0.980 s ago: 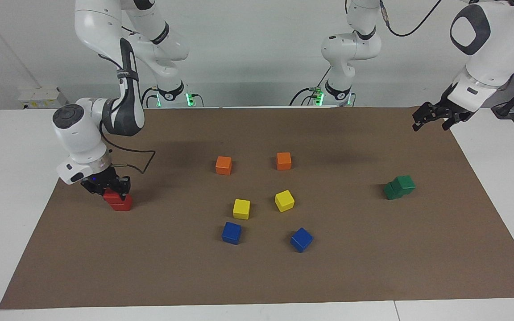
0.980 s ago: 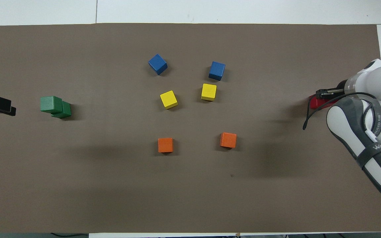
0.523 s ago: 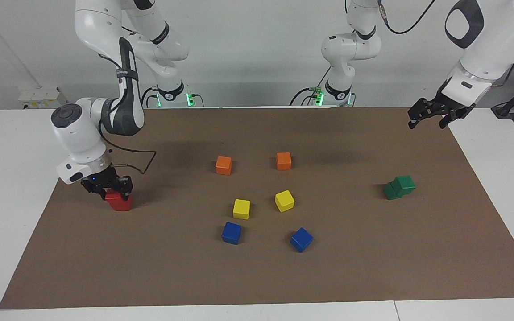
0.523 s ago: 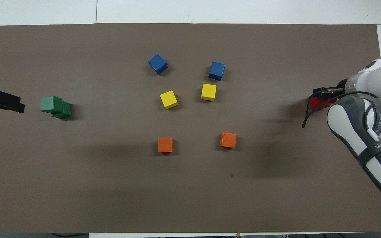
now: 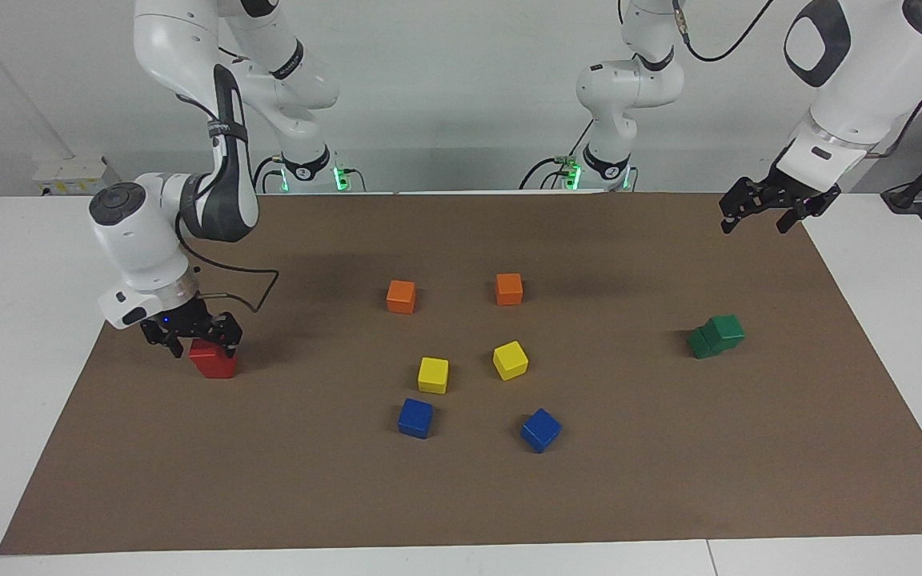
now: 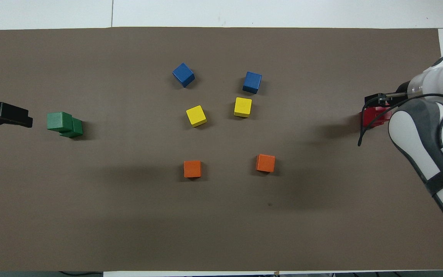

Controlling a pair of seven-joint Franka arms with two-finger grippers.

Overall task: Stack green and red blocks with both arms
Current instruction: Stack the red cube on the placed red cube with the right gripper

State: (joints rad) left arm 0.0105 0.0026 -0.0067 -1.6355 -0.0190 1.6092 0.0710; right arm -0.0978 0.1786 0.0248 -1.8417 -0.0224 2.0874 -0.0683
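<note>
Two red blocks (image 5: 214, 362) form one pile on the brown mat at the right arm's end; in the overhead view the red blocks (image 6: 372, 116) are partly covered by the arm. My right gripper (image 5: 198, 339) sits low over the pile, open, its fingers on either side of the top block. Two green blocks (image 5: 716, 336) stand at the left arm's end, one set askew on the other; they also show in the overhead view (image 6: 64, 124). My left gripper (image 5: 757, 210) hangs open and empty, up in the air over the mat's edge by the robots; it also shows in the overhead view (image 6: 6, 116).
In the middle of the mat (image 5: 669, 480) lie two orange cubes (image 5: 401, 297) (image 5: 509, 289), two yellow cubes (image 5: 433, 375) (image 5: 511, 360) and two blue cubes (image 5: 415, 418) (image 5: 541, 430). White table surrounds the mat.
The upper red block has gone from offset to lined up on the lower one, and my right gripper has lifted slightly. My left gripper has barely moved.
</note>
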